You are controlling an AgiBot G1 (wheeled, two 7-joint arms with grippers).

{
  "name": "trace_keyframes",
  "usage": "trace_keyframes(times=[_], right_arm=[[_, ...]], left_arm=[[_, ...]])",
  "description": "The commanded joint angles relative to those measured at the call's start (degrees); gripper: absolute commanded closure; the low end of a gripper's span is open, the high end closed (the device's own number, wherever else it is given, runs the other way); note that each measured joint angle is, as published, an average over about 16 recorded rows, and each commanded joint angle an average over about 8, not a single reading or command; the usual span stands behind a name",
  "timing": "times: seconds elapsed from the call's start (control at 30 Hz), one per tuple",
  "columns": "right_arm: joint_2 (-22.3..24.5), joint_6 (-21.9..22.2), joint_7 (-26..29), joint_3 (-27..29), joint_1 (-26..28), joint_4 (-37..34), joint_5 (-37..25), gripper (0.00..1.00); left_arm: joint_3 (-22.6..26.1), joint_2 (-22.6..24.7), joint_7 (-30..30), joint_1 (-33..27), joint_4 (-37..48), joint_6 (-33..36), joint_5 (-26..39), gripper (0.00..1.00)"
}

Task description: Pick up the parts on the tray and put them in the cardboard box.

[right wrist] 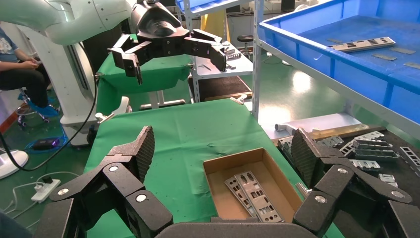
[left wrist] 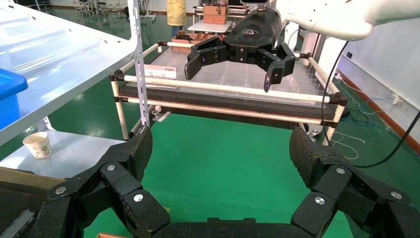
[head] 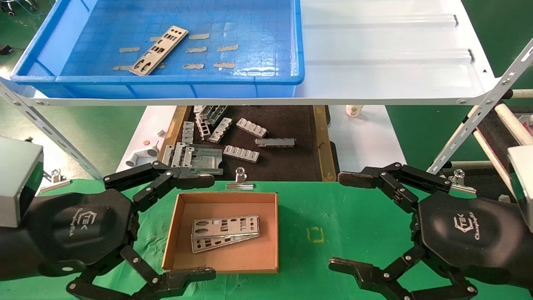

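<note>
L gripper (head: 208, 227) low at near left, just beside cardboard box (head: 183, 233), fingers spread wide, holding nothing. R gripper (head: 339, 221) near right over green mat (head: 333, 216), fingers also spread, empty. Box holds two plates (head: 225, 232), stacked, overlapping. One plate (head: 159, 50) left in blue tray (head: 158, 79), far left on white shelf (head: 395, 50), lying flat among tape scraps (head: 227, 48).

The black housing of the left gripper (head: 200, 227) bears a white hexagonal logo with the letters "TEK" and a line of script beneath it, too slanted to read surely. The right gripper (head: 343, 221) carries the same "TEK" logo and script on its housing. A small yellow square outline (head: 315, 234) is marked on the green counter (head: 354, 216).
</note>
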Motion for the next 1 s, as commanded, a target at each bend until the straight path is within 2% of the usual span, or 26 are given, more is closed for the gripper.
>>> trace_keyframes(times=[0.03,1.0], right_arm=[[0.0,0.0,0.0,0.0,0.0,0.0,0.0,0.0],[0.0,0.0,0.0,0.0,0.0,0.0,0.0,0.0]], left_arm=[[0.0,0.0,0.0,0.0,0.0,0.0,0.0,0.0],[0.0,0.0,0.0,0.0,0.0,0.0,0.0,0.0]])
